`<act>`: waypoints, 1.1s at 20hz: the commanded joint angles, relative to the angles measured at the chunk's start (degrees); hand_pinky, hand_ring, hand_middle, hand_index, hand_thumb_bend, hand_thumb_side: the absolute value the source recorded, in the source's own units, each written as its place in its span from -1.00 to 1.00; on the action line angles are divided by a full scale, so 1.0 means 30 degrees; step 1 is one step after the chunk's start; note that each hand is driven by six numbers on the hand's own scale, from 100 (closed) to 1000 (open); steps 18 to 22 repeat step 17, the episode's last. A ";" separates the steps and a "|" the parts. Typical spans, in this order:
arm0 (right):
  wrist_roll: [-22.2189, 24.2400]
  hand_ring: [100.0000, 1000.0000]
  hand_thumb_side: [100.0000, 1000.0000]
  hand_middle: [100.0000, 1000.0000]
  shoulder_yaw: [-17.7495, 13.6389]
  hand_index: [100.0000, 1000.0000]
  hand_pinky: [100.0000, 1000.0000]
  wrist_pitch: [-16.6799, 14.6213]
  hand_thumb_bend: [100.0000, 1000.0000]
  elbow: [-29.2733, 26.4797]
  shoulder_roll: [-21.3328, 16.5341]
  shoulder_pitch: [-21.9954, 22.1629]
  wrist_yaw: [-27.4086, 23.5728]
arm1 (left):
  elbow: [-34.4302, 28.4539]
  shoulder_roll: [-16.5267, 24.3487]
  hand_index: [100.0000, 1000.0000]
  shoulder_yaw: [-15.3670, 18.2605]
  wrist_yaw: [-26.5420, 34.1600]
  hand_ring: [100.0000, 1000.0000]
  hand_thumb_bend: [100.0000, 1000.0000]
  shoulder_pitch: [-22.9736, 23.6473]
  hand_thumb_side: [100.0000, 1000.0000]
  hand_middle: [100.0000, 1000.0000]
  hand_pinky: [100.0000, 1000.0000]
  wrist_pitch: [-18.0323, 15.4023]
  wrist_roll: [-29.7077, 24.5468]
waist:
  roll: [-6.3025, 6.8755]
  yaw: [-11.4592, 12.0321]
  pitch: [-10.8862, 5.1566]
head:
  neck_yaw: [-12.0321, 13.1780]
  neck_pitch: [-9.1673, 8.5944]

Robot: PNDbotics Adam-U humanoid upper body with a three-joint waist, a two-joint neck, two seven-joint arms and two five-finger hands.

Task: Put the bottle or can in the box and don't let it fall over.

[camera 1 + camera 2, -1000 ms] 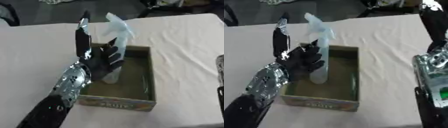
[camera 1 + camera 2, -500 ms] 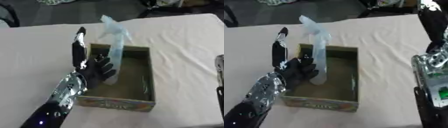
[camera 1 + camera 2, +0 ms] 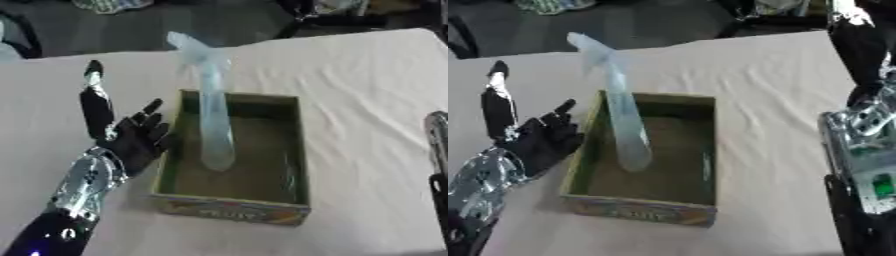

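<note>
Nearest to me, my left hand (image 3: 133,140) is raised above the pale pink tablecloth (image 3: 367,90) just beside the left wall of the open cardboard box with a printed front panel (image 3: 234,209). Its fingers are straight and spread, thumb raised, palm turned toward the box, and they grasp nothing. I cannot tell whether the fingertips touch the box wall or stand just clear of it.

My right hand (image 3: 859,37) shows at the right edge of the right eye view, upright above the silver forearm. I cannot tell how its fingers are set.

Inside the box, the translucent pale blue plastic bottle (image 3: 213,125) stands with its base on the box floor, toward the left half of the compartment. It is upright with a slight lean, its narrow top tilting to the upper left above the rim. No hand touches it.

Beyond the table edge lies a dark floor (image 3: 131,25).
</note>
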 commanded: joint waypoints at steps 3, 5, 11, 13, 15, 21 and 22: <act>-0.0090 0.13 -0.82 0.57 -0.0250 0.55 0.65 -0.0084 0.28 -0.0417 -0.0473 -0.0184 0.0107 | -0.1206 0.1331 0.92 0.2061 -0.1037 -1.00 0.36 0.0717 1.00 -0.88 -1.00 -0.1117 0.0622 | -0.0018 0.0039 -0.0438 | -0.0210 -0.0299; -0.0119 0.13 -0.82 0.56 -0.0270 0.55 0.65 -0.0094 0.27 -0.0417 -0.0469 -0.0202 0.0101 | -0.1470 0.1810 0.93 0.2836 -0.1591 -1.00 0.37 0.1151 1.00 -0.84 -1.00 -0.1673 0.0722 | -0.0018 0.0040 -0.0435 | -0.0264 -0.0303; -0.0187 0.13 -0.81 0.56 -0.0340 0.55 0.65 -0.0136 0.27 -0.0417 -0.0503 -0.0213 0.0140 | -0.2696 0.3961 0.86 0.5360 -0.5910 -0.89 0.23 0.2233 1.00 -0.31 -0.95 -0.3484 0.1343 | -0.0041 0.0098 -0.0426 | -0.0367 -0.0323; -0.0191 0.13 -0.82 0.56 -0.0346 0.55 0.65 -0.0130 0.27 -0.0417 -0.0520 -0.0202 0.0135 | -0.3364 0.4543 0.81 0.6194 -0.8352 -0.41 -0.08 0.2337 1.00 0.06 -0.21 -0.4133 0.1104 | -0.0081 0.0122 -0.0421 | -0.0318 -0.0336; -0.0195 0.13 -0.82 0.56 -0.0352 0.55 0.65 -0.0122 0.27 -0.0417 -0.0531 -0.0184 0.0128 | -0.3632 0.4975 0.80 0.6963 -1.1213 -0.05 -0.28 0.2319 0.97 0.38 0.26 -0.4737 0.0476 | -0.0131 0.0147 -0.0411 | -0.0242 -0.0365; -0.0201 0.13 -0.82 0.56 -0.0345 0.55 0.65 -0.0090 0.28 -0.0417 -0.0538 -0.0165 0.0099 | -0.3696 0.5193 0.81 0.7628 -1.4444 0.47 -0.49 0.2290 0.80 0.76 0.72 -0.5106 -0.0310 | -0.0187 0.0163 -0.0386 | -0.0186 -0.0427; -0.0201 0.13 -0.82 0.56 -0.0345 0.55 0.65 -0.0090 0.28 -0.0417 -0.0538 -0.0165 0.0099 | -0.3696 0.5193 0.81 0.7628 -1.4444 0.47 -0.49 0.2290 0.80 0.76 0.72 -0.5106 -0.0310 | -0.0187 0.0163 -0.0386 | -0.0186 -0.0427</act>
